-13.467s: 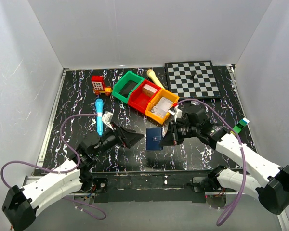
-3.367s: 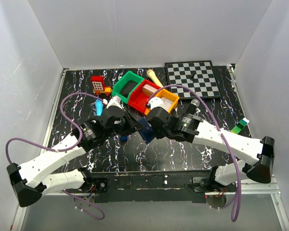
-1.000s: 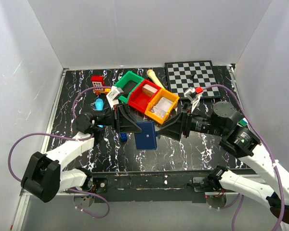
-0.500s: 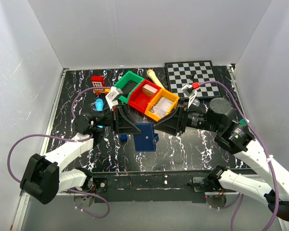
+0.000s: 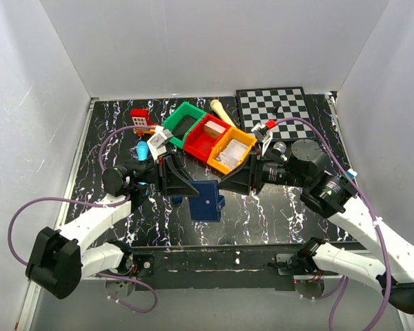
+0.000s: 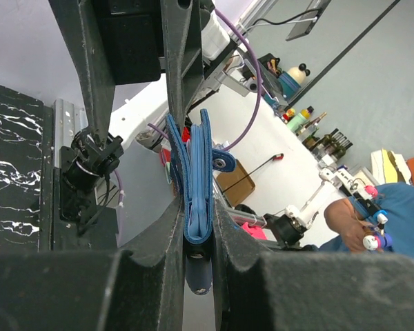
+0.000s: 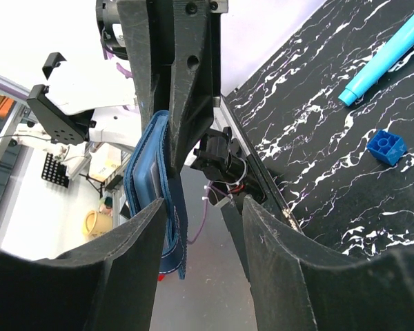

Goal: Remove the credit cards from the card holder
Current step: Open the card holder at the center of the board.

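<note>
You see the whole tabletop (image 5: 276, 214) from above its near edge; both wrist cameras face each other, sharing the card holder (image 6: 196, 186).

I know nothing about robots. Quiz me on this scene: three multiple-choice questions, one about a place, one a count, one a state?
1. Where is the chessboard? A far right corner; B between the arms; C near left corner
2. How many coloured bins are there? A two; B three; C five
3. The card holder is: A in a bin; B on the chessboard; C pinched by the left gripper

Answers: A, the top view shows it far right; B, green, red and orange; C, the left wrist view shows it clamped.
</note>
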`<state>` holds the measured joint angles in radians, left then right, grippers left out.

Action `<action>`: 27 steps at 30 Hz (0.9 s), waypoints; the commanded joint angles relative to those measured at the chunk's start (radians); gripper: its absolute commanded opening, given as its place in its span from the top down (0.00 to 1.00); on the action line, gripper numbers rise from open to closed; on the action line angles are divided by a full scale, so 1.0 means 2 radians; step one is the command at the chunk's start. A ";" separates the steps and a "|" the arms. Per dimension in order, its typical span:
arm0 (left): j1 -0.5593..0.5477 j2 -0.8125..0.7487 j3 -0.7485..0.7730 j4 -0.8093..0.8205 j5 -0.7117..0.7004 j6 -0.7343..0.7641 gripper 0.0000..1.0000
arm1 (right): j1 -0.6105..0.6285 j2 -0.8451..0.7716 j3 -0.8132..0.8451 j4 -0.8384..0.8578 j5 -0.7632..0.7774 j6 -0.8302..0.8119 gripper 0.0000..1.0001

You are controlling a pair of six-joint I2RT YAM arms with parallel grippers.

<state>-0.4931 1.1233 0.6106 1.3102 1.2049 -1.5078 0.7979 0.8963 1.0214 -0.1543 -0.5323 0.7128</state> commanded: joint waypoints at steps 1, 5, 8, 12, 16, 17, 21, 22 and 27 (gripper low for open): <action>-0.001 -0.012 0.011 0.143 -0.006 0.011 1.00 | -0.001 -0.007 -0.009 0.018 -0.013 0.003 0.45; -0.001 -0.008 0.014 0.134 -0.006 0.019 1.00 | -0.001 -0.009 -0.011 0.021 -0.021 0.004 0.45; -0.001 -0.009 0.015 0.117 -0.007 0.030 1.00 | 0.000 -0.006 -0.010 0.023 -0.034 0.004 0.44; -0.001 -0.011 0.016 0.087 -0.010 0.051 1.00 | 0.001 0.001 -0.009 0.025 -0.049 0.003 0.44; -0.001 -0.013 0.018 0.065 -0.013 0.065 1.00 | 0.004 0.005 -0.007 0.027 -0.059 0.002 0.44; -0.001 -0.013 0.020 0.057 -0.013 0.069 1.00 | 0.005 0.006 -0.005 0.026 -0.062 0.000 0.44; -0.001 -0.014 0.022 0.038 -0.016 0.082 1.00 | 0.008 0.011 -0.004 0.025 -0.069 -0.004 0.43; -0.001 -0.014 0.022 0.034 -0.017 0.084 1.00 | 0.010 0.012 -0.003 0.024 -0.071 -0.004 0.43; -0.001 -0.014 0.025 0.017 -0.021 0.095 1.00 | 0.011 0.014 -0.004 0.027 -0.081 -0.005 0.43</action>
<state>-0.4931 1.1217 0.6182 1.3140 1.2076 -1.3518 0.8101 0.9230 1.0039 -0.1459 -0.6514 0.7219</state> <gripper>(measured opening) 0.130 0.568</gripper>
